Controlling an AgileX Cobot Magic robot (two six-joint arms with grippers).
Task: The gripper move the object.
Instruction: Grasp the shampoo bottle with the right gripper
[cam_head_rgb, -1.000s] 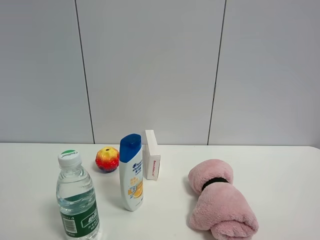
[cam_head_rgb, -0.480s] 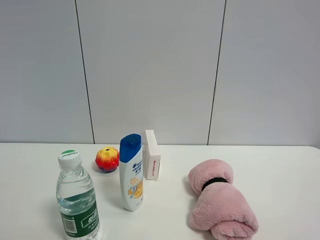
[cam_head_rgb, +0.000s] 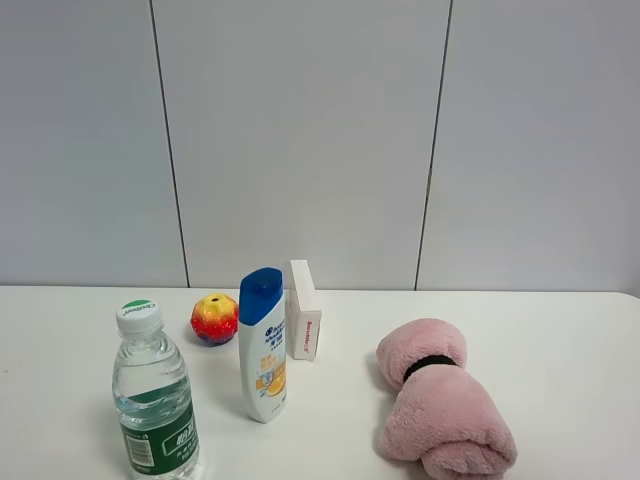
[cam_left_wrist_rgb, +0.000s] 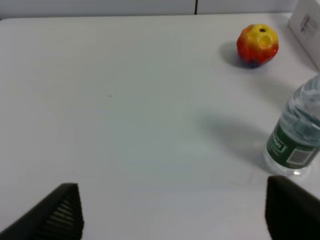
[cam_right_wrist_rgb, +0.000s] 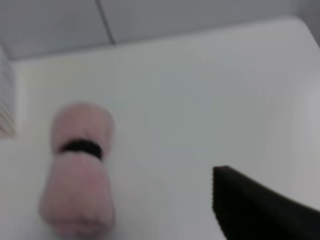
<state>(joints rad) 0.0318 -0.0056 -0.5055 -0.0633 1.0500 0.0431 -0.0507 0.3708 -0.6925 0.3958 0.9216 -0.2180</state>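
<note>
The left tool (cam_left_wrist_rgb: 170, 207) and right tool (cam_right_wrist_rgb: 262, 210) have matte black, wedge-shaped fingers (cam_left_wrist_rgb: 57, 217) with ribbed faces.

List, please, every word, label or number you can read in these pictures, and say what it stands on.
Nothing is legible enough to quote.
Shampoo bottle: blue logo and orange label print, too small to read.
Water bottle: white print on the green label, dark print on the cap, too small.
White box: red print on its side, blurred.
</note>
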